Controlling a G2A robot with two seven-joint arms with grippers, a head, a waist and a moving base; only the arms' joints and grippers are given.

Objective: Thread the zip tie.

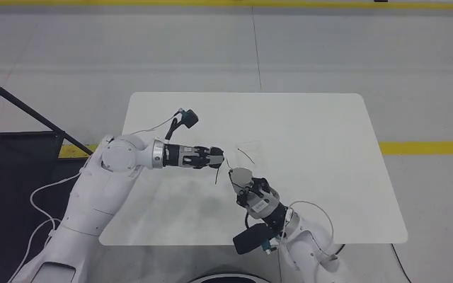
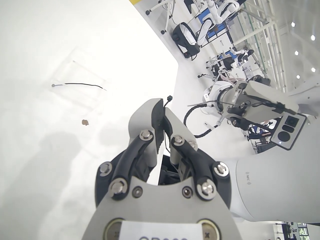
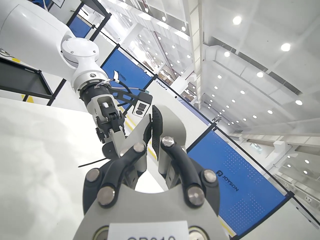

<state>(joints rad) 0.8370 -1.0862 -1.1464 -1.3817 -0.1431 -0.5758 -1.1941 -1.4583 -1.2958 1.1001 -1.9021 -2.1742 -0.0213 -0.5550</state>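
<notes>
- While the left gripper (image 2: pixel 163 109) is clamped on the zip tie (image 2: pixel 169 98), it hangs just beside the clear sheet (image 2: pixel 75 73) on the table (image 1: pixel 318 141). The tie's head pokes out past the fingertips and the tail trails out the other side.
- Right gripper (image 3: pixel 152 116) is near the same sheet, on the robot's side of it, facing the left one. Fingers are drawn together, with nothing made out between them.
- A thin black strand (image 2: pixel 82 84) lies flat on the sheet, apart from both grippers.
- Judgement: threading not yet done. The tail hangs loose, not in the head.
- Risk: the tail looks thin and springy, so a grab off its line would likely flick it aside and miss the slot.
- Risk: the head sits close to the left pads, leaving little room. Crowding in could knock the grippers together or twist the tie in its grip.
- Risk: a tail fed in wrong face up probably won't lock.
</notes>
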